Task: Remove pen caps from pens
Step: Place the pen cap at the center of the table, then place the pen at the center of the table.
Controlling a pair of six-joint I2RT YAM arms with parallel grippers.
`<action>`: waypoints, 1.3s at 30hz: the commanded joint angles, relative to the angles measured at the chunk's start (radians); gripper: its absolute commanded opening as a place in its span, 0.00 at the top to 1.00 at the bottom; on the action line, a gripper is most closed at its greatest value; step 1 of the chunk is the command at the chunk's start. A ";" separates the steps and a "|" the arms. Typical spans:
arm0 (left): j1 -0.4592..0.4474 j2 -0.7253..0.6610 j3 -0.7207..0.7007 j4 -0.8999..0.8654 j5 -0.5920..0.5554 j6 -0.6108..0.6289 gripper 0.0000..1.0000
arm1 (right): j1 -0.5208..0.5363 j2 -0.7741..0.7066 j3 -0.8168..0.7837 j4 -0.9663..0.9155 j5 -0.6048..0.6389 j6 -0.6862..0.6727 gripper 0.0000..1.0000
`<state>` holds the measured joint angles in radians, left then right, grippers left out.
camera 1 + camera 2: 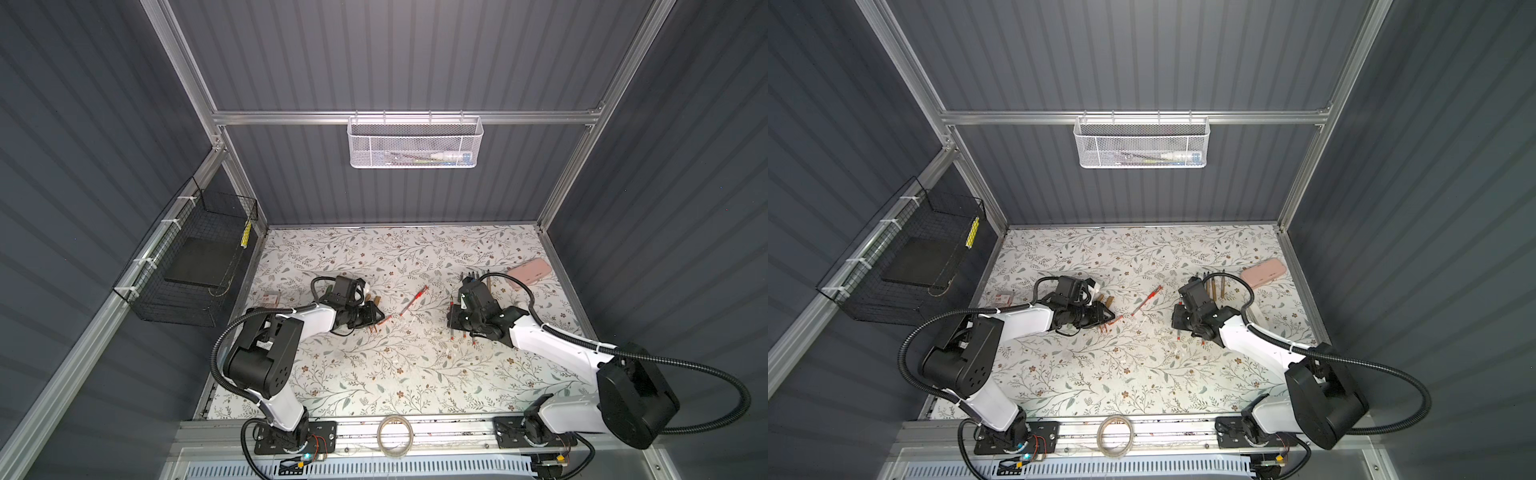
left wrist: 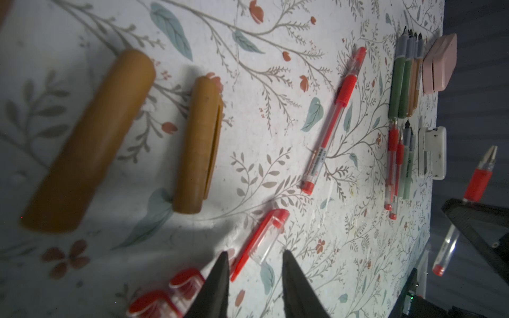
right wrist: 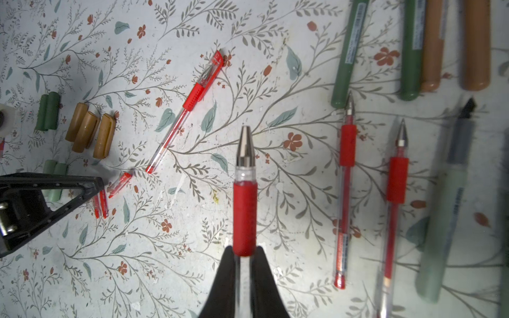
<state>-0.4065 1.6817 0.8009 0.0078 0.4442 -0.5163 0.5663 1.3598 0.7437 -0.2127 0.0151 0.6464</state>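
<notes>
Red clipped cap (image 2: 264,239) lies loose on the floral counter (image 2: 275,124), left of centre, at the tips of the left gripper (image 2: 254,256), jaws spread. Right gripper (image 3: 244,252) pinches an uncapped red pen (image 3: 244,192), right of centre.

Soft overhead light in both top views: the flowered table (image 1: 374,374) (image 1: 1100,374) glows pale, the grey walls (image 1: 395,62) stay dim, and the frame posts (image 1: 178,54) splay outward toward the edges. Left wrist view, murky and bluish: the nearest brown cap (image 2: 88,143) is a smear, with grey shadow across the near table. Right wrist view, brighter, crisp mid-frame. Glare glints off the metal tip of the red pen (image 3: 245,214), and the pale green pen (image 3: 440,220) at the edge goes soft.
</notes>
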 commanded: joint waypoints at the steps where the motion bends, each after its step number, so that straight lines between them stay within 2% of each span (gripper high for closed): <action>1: -0.002 -0.053 0.044 -0.048 -0.011 0.052 0.59 | -0.014 0.032 0.054 -0.071 -0.017 -0.032 1.00; 7: 0.039 -0.100 0.107 -0.083 0.018 0.126 0.43 | -0.025 0.085 0.093 -0.115 0.006 -0.076 1.00; 12: 0.161 -0.145 0.093 -0.045 0.036 0.123 0.36 | -0.049 0.128 0.094 -0.099 -0.005 -0.089 1.00; 17: 0.276 -0.185 0.118 -0.065 0.030 0.159 0.23 | -0.068 0.178 0.116 -0.106 -0.009 -0.109 1.00; 21: 0.337 -0.198 0.126 -0.066 0.042 0.158 0.16 | -0.072 0.208 0.127 -0.120 0.006 -0.108 1.00; 28: 0.370 -0.196 0.132 -0.065 0.054 0.154 0.07 | -0.074 0.254 0.143 -0.125 0.026 -0.076 0.96; 30: 0.375 -0.195 0.138 -0.066 0.059 0.149 0.00 | -0.072 0.265 0.152 -0.129 0.026 -0.067 0.94; 39: 0.388 -0.201 0.140 -0.069 0.063 0.153 0.00 | -0.072 0.308 0.156 -0.124 0.064 -0.056 0.92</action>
<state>-0.0288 1.4979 0.9134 -0.0456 0.4900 -0.3759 0.4973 1.6630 0.8848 -0.3210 0.0494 0.5797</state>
